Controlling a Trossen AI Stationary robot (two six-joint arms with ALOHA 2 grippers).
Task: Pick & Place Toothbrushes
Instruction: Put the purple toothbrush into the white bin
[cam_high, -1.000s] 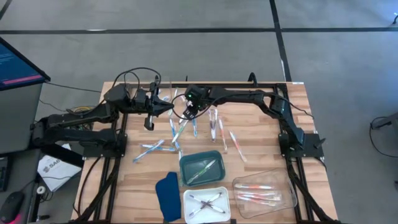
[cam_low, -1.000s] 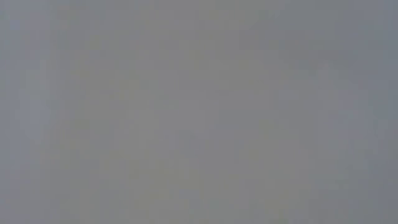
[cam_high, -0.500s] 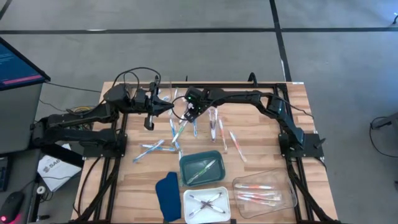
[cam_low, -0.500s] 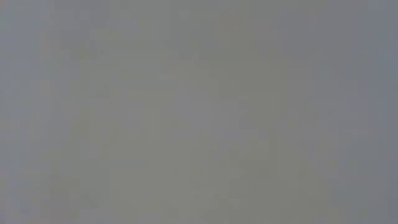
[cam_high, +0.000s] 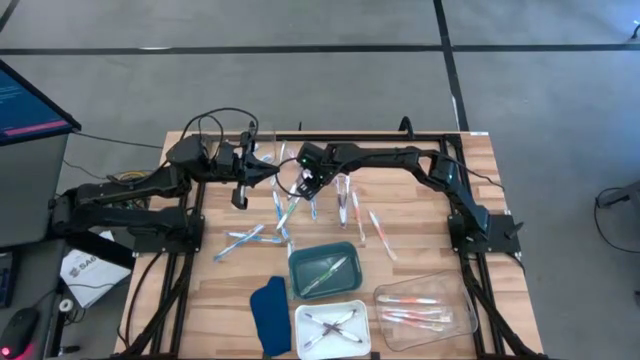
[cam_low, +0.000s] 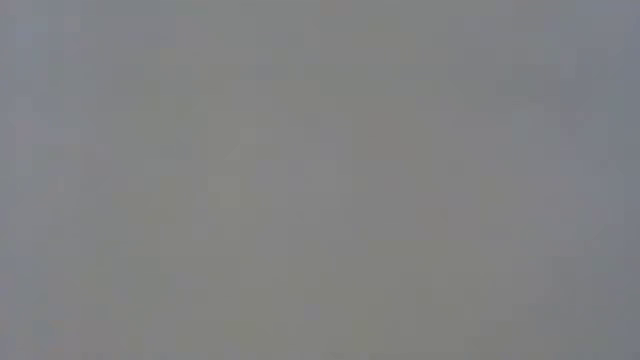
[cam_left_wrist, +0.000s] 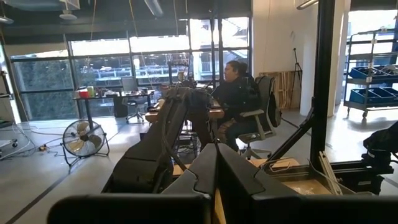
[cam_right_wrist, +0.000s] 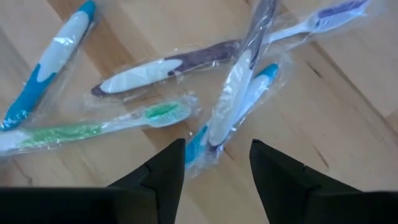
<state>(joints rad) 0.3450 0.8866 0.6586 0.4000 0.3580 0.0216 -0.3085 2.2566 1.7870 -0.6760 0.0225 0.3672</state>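
Wrapped toothbrushes (cam_high: 290, 205) lie scattered flat on the wooden table, with more farther right (cam_high: 350, 205) and near the left (cam_high: 240, 240). My right gripper (cam_high: 309, 183) hangs open over this heap, pointing down. In the right wrist view its fingers (cam_right_wrist: 217, 165) stand on either side of the lower end of a blue and purple-grey pair (cam_right_wrist: 233, 99) without touching it. A green toothbrush (cam_right_wrist: 93, 129), a purple one (cam_right_wrist: 165, 63) and a blue one (cam_right_wrist: 43, 68) lie beside the pair. My left gripper (cam_high: 243, 185) waits shut and empty, held level at the far left (cam_left_wrist: 216, 168).
Near the front edge stand a teal tray (cam_high: 323, 270) holding a green toothbrush, a white tray (cam_high: 300, 340) with purple-grey ones and a clear tray (cam_high: 462, 318) with pink-orange ones. A dark blue cloth (cam_high: 268, 315) lies left of them. A person (cam_left_wrist: 239, 99) sits beyond the table. The low view shows only grey.
My right gripper has come down a little above the heap, staying open. The toothbrushes have not moved.
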